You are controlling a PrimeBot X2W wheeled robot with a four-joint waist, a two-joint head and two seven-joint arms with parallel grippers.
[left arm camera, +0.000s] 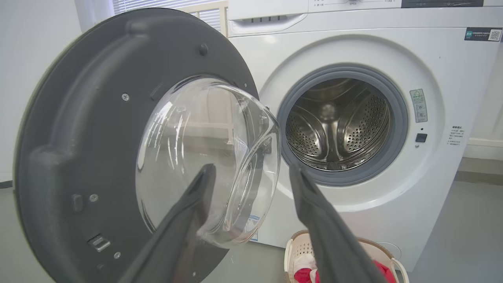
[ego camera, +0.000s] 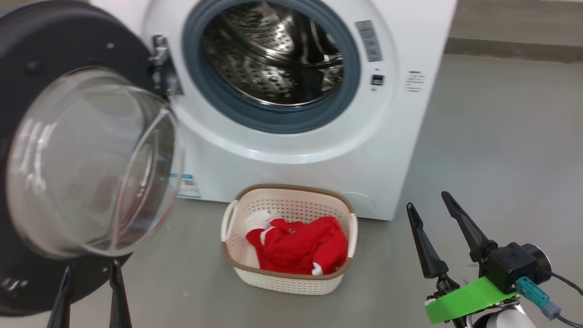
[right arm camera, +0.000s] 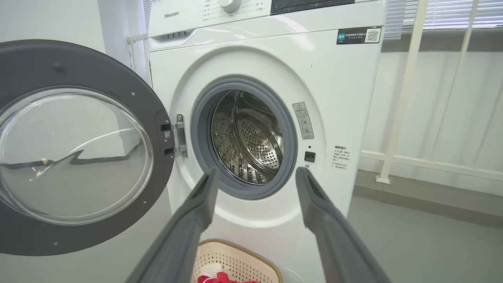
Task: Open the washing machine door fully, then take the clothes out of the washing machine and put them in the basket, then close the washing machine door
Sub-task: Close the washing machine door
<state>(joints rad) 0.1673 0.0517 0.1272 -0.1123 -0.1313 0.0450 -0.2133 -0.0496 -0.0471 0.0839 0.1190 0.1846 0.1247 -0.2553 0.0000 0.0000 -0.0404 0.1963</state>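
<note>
Door: the washing machine door (ego camera: 86,159) hangs swung wide to the left on its hinge (ego camera: 161,64), glass bowl facing the robot. That leaves the mouth free for reaching in.
Drum: the washing machine (ego camera: 319,177) sits far centre. Its steel drum (ego camera: 273,54) shows no cloth from any angle, so it looks emptied.
Clothes: the clothes (ego camera: 300,248), red with white trim, lie heaped in the basket, with a white piece at the heap's left.
Basket: the basket (ego camera: 291,187) stands on the floor (ego camera: 501,159) just near of the machine's base, below the mouth. Probably parked there for a short carry.
Left gripper: the left gripper (ego camera: 91,265) has its fingers spread wide and holds nothing. It is low at near left, before the door's lower part. Contact cannot be told.
Right gripper: the right gripper (ego camera: 427,199) is also wide and empty. It is at near right, well apart from basket and machine.
Step judged: unloading is done and closing the door remains. The left gripper is better placed to push.
Risk: the glass bowl must seat cleanly in the mouth.
</note>
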